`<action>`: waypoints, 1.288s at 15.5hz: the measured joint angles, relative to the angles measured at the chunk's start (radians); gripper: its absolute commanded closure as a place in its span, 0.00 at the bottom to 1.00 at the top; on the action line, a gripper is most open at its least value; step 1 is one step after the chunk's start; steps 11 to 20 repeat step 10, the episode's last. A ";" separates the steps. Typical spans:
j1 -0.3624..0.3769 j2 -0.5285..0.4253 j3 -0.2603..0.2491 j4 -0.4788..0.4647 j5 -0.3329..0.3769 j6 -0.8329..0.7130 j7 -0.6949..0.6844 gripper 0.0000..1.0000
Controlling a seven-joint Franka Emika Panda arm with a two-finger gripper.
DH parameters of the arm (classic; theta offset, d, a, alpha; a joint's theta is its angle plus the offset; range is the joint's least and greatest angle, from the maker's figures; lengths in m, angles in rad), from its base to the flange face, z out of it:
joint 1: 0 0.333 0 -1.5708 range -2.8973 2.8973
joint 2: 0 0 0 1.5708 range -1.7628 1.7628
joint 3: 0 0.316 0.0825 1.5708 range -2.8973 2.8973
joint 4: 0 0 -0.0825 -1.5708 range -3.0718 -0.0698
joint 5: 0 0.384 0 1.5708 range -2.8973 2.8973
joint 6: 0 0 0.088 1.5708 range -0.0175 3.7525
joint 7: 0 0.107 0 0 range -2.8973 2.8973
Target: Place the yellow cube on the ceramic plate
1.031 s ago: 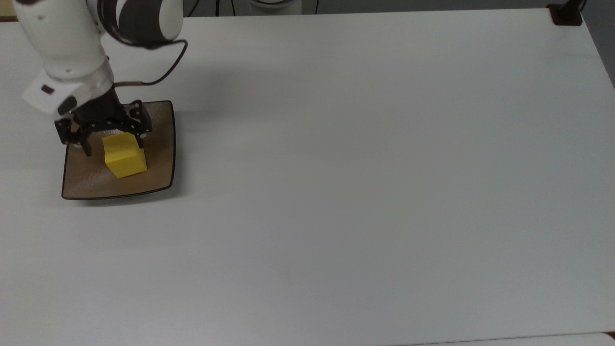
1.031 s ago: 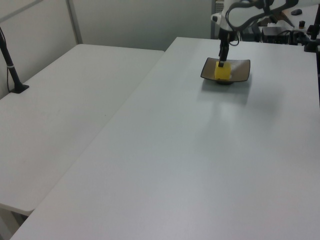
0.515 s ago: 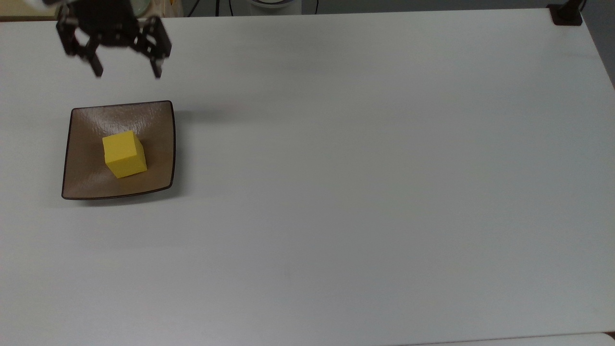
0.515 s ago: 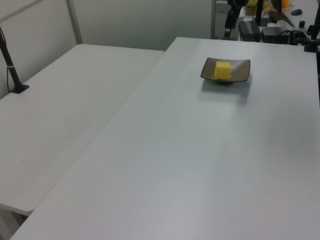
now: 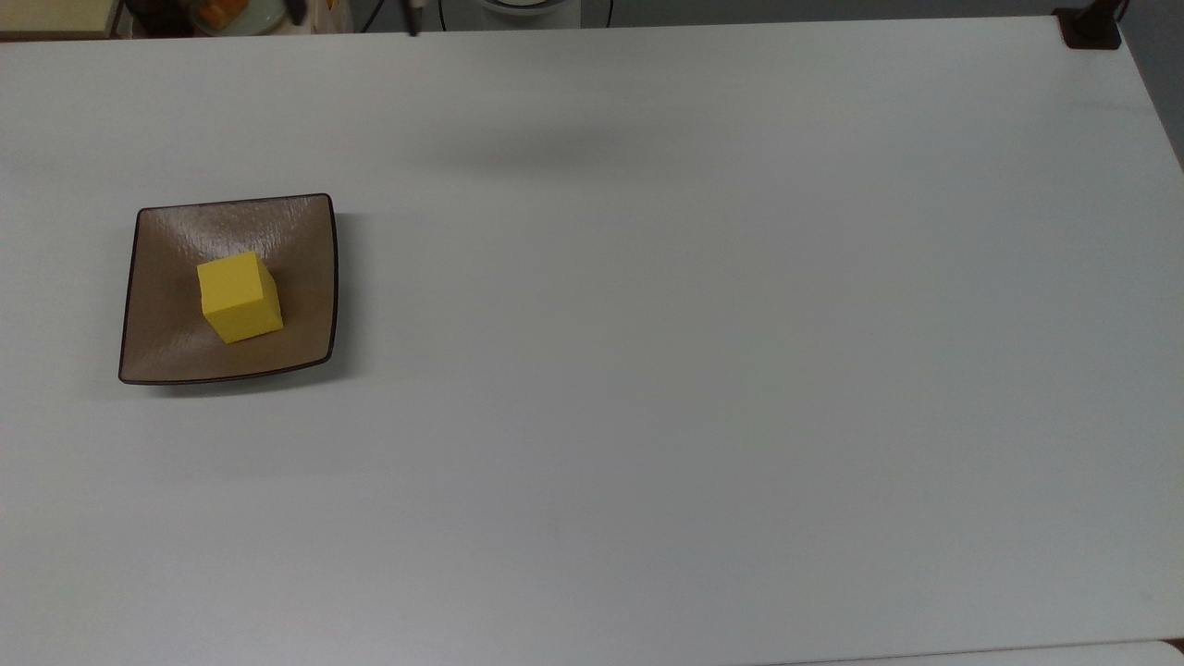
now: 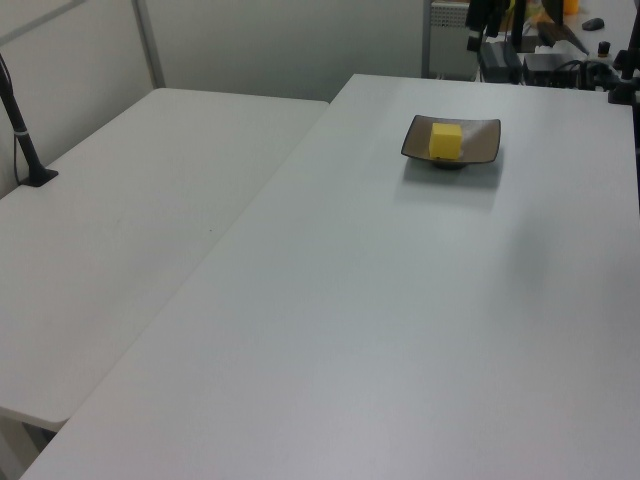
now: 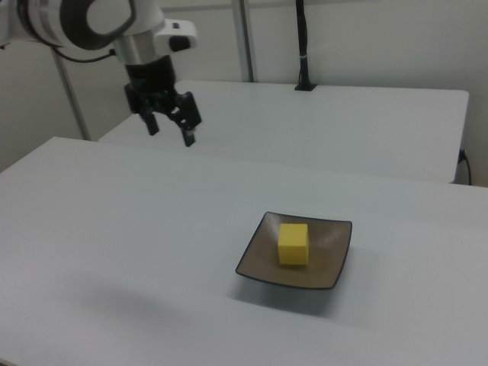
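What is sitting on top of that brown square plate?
A yellow cube sits in the dished middle of the ceramic plate, with nothing else on it. The patch of plate directly beneath the cube is covered.

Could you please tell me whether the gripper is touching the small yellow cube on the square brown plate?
Apart. In the right view the gripper hangs open, high above the table and far toward the right view's left of the small yellow cube, which sits alone on the square brown ceramic plate.

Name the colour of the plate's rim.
Dark, nearly black, round the tan-brown ceramic plate; top view shows it best.
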State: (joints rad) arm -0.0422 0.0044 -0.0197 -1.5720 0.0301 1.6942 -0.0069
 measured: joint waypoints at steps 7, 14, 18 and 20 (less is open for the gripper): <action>0.103 -0.006 0.002 -0.078 0.000 0.000 0.014 0.00; 0.112 -0.005 0.004 -0.090 0.000 0.000 0.014 0.00; 0.112 -0.005 0.004 -0.090 0.000 0.000 0.014 0.00; 0.112 -0.005 0.004 -0.090 0.000 0.000 0.014 0.00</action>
